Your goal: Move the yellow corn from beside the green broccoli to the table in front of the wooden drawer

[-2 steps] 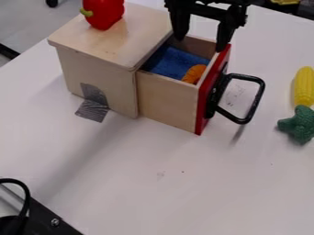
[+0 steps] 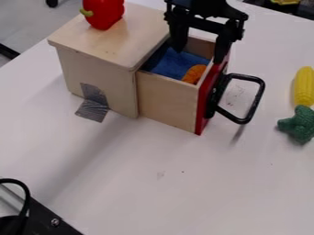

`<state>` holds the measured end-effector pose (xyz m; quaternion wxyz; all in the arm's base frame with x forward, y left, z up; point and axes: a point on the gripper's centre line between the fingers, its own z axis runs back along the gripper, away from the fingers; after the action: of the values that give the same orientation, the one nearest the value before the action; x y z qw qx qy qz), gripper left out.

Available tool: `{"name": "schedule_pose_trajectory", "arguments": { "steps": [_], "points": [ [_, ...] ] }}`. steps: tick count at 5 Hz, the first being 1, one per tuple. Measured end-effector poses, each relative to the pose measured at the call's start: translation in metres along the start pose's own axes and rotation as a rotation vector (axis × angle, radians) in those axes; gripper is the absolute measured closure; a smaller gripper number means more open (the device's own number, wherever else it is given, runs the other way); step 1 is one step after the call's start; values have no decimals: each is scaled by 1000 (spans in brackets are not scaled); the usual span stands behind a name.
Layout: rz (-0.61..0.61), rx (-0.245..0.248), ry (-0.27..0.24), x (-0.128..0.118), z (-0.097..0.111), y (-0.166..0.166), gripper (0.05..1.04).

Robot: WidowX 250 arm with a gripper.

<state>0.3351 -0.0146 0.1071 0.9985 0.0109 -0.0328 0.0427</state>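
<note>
We see the orange piece (image 2: 193, 74) inside the open drawer (image 2: 165, 98), beside the blue cloth (image 2: 171, 64) and near the drawer's red front (image 2: 204, 108). The hand (image 2: 199, 54) hangs over the drawer with its fingers spread wide and nothing between them; we cannot tell whether either touches the drawer. One finger is close to the drawer's red front, so lowering it slightly off line could catch that rim and shove the drawer, or snag the cloth inside it. The orange piece lies low in the drawer, so its walls could block a grip.

The cloth looks soft and rumpled, the drawer pale, flat-sided wood with a smooth black loop handle (image 2: 257, 101). Behind the drawer, on its box (image 2: 98, 73), sits a glossy, rounded red pepper (image 2: 105, 13); a jolt through the drawer could roll it. Beyond the drawer's handle, the knobbly yellow corn (image 2: 303, 87) and lumpy green broccoli (image 2: 299, 123) lie on the smooth white desk (image 2: 153, 197).
</note>
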Motion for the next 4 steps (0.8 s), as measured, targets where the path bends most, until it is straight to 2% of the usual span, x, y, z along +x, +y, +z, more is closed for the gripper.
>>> {"name": "schedule_pose_trajectory", "arguments": {
  "steps": [1, 2, 3, 4],
  "points": [
    [31, -5, -38, 6, -1, -4, 84],
    [-36, -16, -51, 22, -11, -37, 84],
    [-102, -51, -92, 45, -12, -79, 84],
    [-154, -90, -132, 67, -23, -115, 84]
  ]
}}
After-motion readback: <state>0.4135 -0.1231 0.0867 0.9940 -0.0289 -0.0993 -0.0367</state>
